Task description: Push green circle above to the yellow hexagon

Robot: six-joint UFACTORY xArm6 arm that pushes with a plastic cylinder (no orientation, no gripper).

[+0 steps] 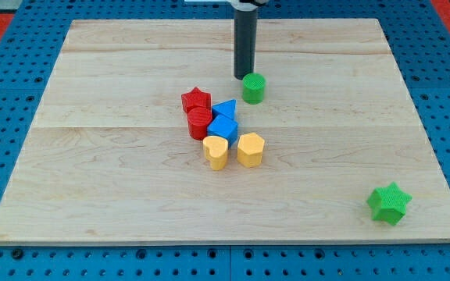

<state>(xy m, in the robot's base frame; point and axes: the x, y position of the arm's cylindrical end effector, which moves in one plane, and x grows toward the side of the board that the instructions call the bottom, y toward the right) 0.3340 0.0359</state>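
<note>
With no claw fitted, my tip [244, 76] touches the green circle [253, 88] from the upper left, the yellow hexagon [250, 149] lying well below; an off-centre push may deflect the circle into the blue blocks [223, 119].

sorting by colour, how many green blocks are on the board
2: the green circle near the view's top centre beside my tip, and the green star at the view's bottom right. None looks hidden.
</note>
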